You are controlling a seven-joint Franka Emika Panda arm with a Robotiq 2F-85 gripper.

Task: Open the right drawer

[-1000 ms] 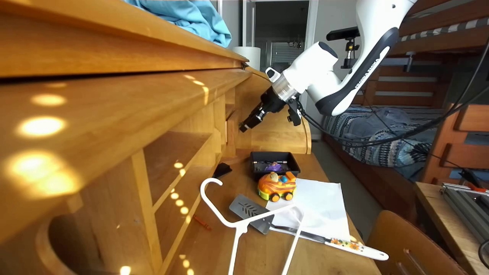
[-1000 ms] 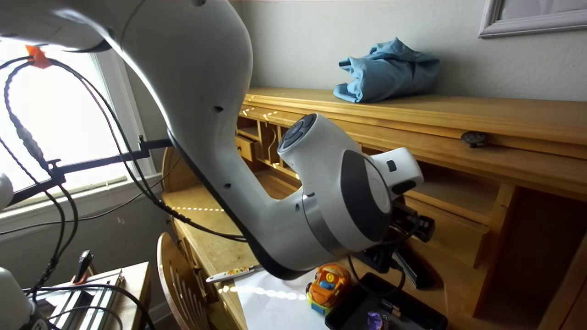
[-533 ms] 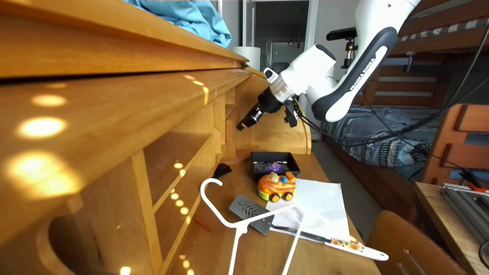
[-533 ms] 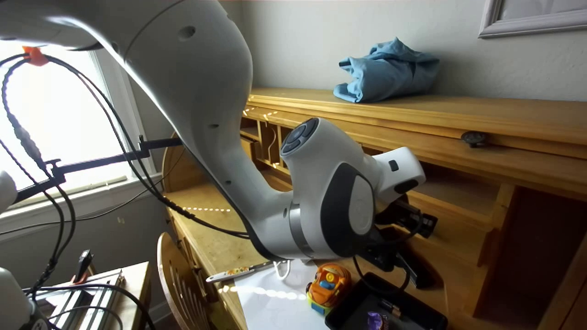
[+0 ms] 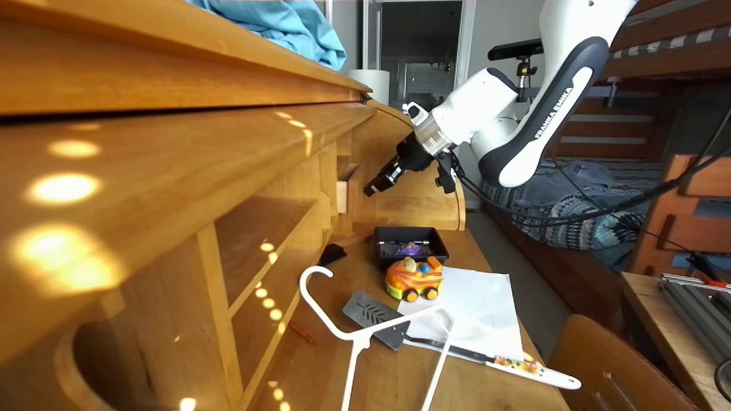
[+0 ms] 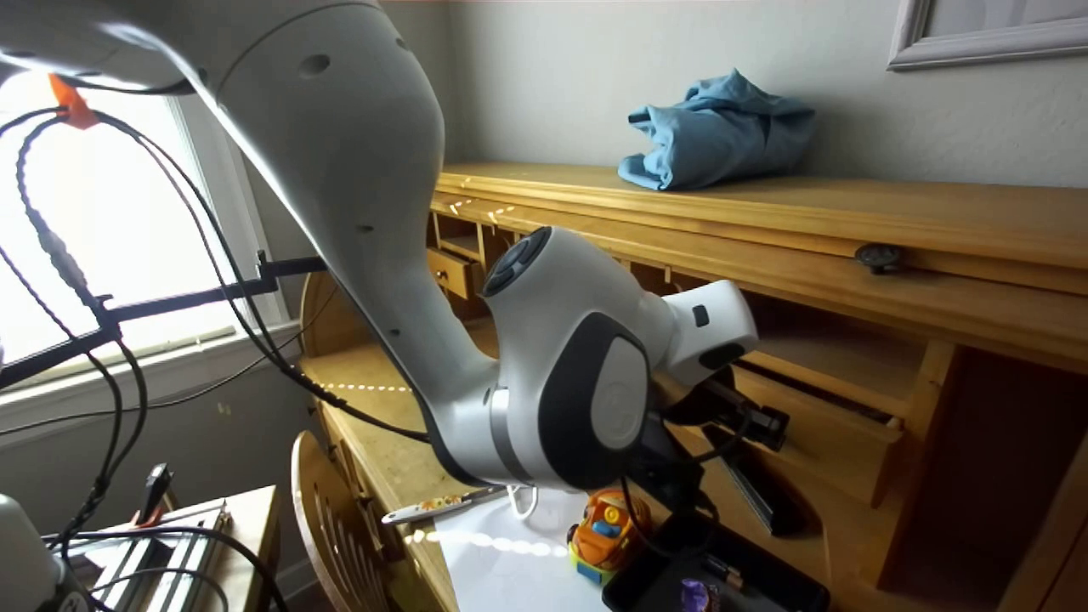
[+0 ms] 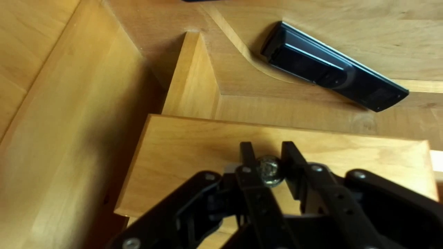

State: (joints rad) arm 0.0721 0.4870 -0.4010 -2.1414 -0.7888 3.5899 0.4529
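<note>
At seven o'clock from the black object (image 7: 334, 69), in the wrist view: the right drawer (image 7: 207, 147), standing partly out.
Knob (image 7: 270, 170): small and round, could slip away, or the drawer jam, if the pull becomes crooked.
Pincer (image 7: 267, 148): narrowly parted, it clasps this knob from two sides.
</note>
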